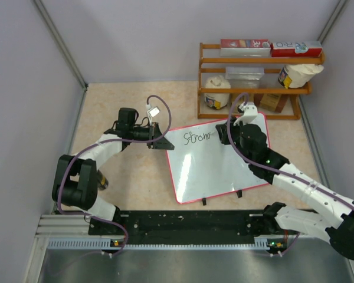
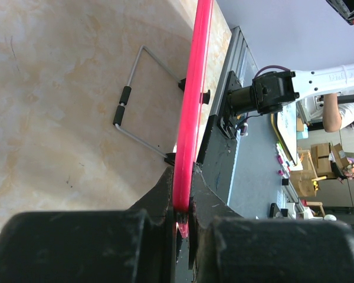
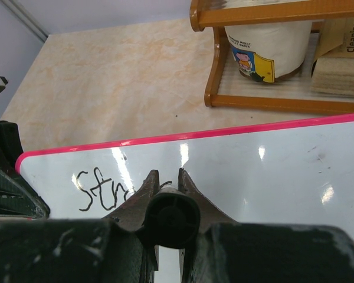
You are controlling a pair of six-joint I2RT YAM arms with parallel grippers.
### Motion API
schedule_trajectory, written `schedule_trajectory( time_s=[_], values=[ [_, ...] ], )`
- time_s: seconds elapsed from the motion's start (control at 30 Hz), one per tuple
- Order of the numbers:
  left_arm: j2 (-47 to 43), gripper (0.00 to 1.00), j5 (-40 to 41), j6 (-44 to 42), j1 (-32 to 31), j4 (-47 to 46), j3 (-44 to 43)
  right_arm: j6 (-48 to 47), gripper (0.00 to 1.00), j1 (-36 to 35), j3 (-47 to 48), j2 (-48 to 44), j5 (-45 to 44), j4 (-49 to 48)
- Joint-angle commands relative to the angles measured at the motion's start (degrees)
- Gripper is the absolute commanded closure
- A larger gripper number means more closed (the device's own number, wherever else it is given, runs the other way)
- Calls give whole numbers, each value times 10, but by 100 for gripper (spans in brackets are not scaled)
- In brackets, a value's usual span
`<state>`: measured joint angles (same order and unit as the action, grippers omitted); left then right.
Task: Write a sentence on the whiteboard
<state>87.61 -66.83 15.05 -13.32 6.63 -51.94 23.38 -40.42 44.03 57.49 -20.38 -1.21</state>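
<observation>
The whiteboard (image 1: 218,168), glossy white with a thin red frame and two black feet, lies tilted in the middle of the table. Black marker writing "Stron" (image 1: 197,137) runs along its top left; it also shows in the right wrist view (image 3: 97,191), partly behind the fingers. My left gripper (image 1: 160,142) is shut on the board's left red edge (image 2: 192,118). My right gripper (image 3: 167,177) is shut on a black pen (image 3: 171,219), seen end-on, tip hidden against the board near the end of the word. It shows over the board's top right in the top view (image 1: 239,125).
A wooden shelf rack (image 1: 256,88) stands just behind the board with boxes, white tubs and a brown carton. The board's wire stand (image 2: 135,94) shows under it. Grey walls enclose left and right. A black rail (image 1: 189,224) runs along the near edge.
</observation>
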Motion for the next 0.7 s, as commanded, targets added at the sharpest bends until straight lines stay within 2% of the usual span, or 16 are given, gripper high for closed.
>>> schedule_trajectory(
  time_s=[0.0, 0.67],
  values=[
    [5, 100, 77, -76, -22, 15, 18, -13, 100, 8, 4, -6, -19, 4],
    [5, 100, 79, -76, -23, 15, 19, -11, 100, 9, -50, -37, 26, 25]
  ],
)
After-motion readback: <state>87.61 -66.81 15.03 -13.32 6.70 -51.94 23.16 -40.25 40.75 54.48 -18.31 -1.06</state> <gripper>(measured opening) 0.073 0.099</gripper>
